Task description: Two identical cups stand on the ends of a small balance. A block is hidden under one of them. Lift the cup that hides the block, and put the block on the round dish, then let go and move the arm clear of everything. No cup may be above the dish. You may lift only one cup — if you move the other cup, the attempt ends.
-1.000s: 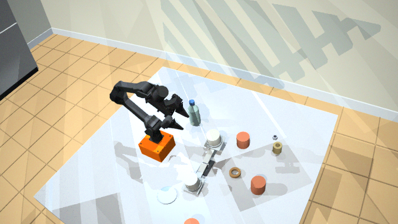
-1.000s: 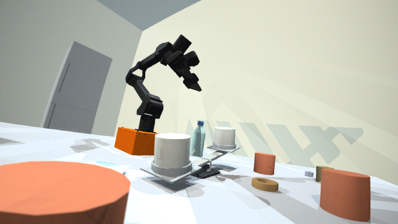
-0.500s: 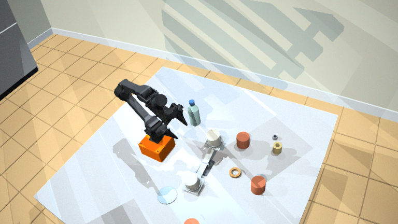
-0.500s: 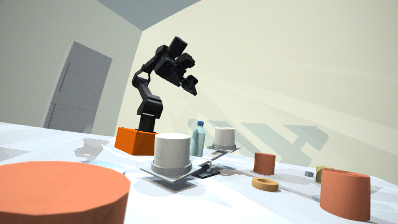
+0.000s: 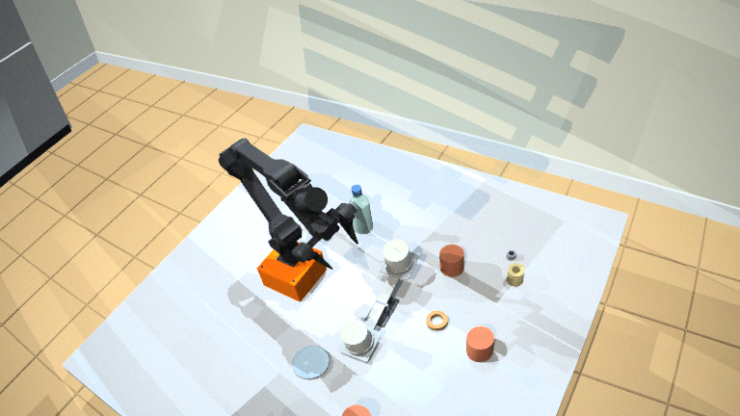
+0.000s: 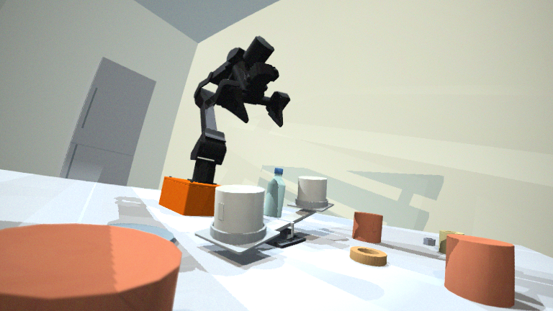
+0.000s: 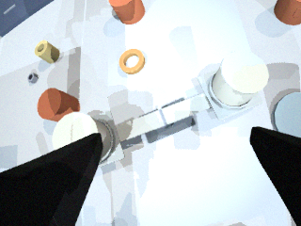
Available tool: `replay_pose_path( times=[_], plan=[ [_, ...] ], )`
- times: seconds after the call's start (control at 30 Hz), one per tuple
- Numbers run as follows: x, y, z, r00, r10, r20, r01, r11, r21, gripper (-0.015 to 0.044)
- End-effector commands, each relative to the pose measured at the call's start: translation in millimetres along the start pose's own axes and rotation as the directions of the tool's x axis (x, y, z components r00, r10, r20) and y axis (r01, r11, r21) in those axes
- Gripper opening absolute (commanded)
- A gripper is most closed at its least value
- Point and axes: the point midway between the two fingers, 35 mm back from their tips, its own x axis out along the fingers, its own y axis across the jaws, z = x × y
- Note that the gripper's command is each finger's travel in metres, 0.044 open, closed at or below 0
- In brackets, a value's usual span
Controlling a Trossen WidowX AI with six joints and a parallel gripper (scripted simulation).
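Note:
One white cup [image 5: 356, 336] [image 6: 240, 209] [image 7: 240, 77] stands on the balance's lower end, the end near the dish. The other white cup [image 5: 397, 256] [image 6: 312, 188] [image 7: 75, 129] stands on the raised end, near the bottle. The balance [image 5: 376, 311] [image 6: 281, 224] [image 7: 185, 108] tilts between them. No block shows; the cups hide what is under them. The round blue dish [image 5: 310, 362] [image 6: 142, 229] [image 7: 289, 113] lies beside the lower cup with nothing on it. My gripper [image 5: 344, 255] [image 6: 264, 124] [image 7: 176, 137] is open and empty, high above the table on the arm-base side of the balance.
A bottle [image 5: 362, 215] [image 6: 275, 195] stands behind the raised cup. Red cylinders [image 5: 451, 260] [image 5: 480, 344] [image 6: 367, 227] [image 7: 129, 9], an orange ring [image 5: 436, 312] [image 6: 368, 260] [image 7: 121, 62], a yellow tube [image 5: 515, 278] [image 7: 51, 54] and a small grey nut [image 6: 428, 241] lie beyond the balance. Another red cylinder [image 6: 81, 258] stands near the dish.

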Motion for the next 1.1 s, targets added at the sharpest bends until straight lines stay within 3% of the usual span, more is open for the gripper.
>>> replay_pose_path(
  times=[0.0, 0.37, 0.67, 1.07],
  plan=[
    [9.4, -7.9, 11.3, 0.998, -0.039, -0.058, 0.047, 0.989, 0.138, 0.0440],
    [44.1, -30.2, 36.5, 0.975, -0.106, -0.196, 0.184, 0.880, 0.437, 0.0440],
    [71.1, -48.8, 47.2, 0.940, -0.141, -0.309, 0.303, 0.762, 0.573, 0.0440],
    [115.7, -82.8, 54.1, 0.865, -0.192, -0.463, 0.496, 0.460, 0.736, 0.0440]
  ],
)
